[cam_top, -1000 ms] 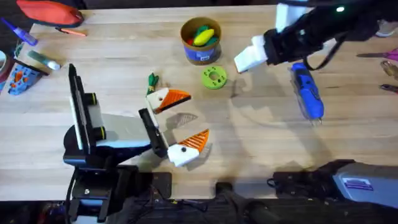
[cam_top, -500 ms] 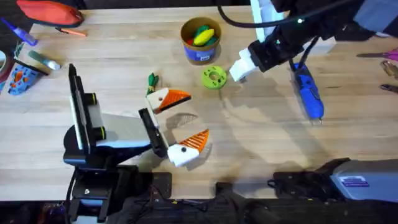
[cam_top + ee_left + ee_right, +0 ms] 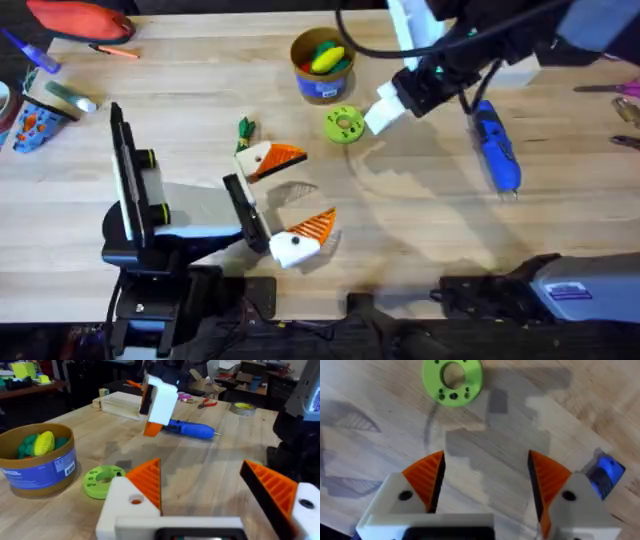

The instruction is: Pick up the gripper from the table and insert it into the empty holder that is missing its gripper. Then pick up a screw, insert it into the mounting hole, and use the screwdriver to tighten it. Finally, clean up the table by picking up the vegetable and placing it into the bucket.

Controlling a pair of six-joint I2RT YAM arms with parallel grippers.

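my right gripper [image 3: 485,485] hangs above bare wood, fingers spread apart and empty.
green disc [image 3: 452,380] just ahead, screwdriver [image 3: 494,147] beside me, bucket [image 3: 322,65] beyond; my left gripper [image 3: 280,200] looks open too, i think.

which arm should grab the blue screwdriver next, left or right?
Right. The right claw is open and empty, beside the lime-green disc, and the screwdriver lies close by on that arm's side. The left claw, also open, sits farther off, on the other side of the disc.
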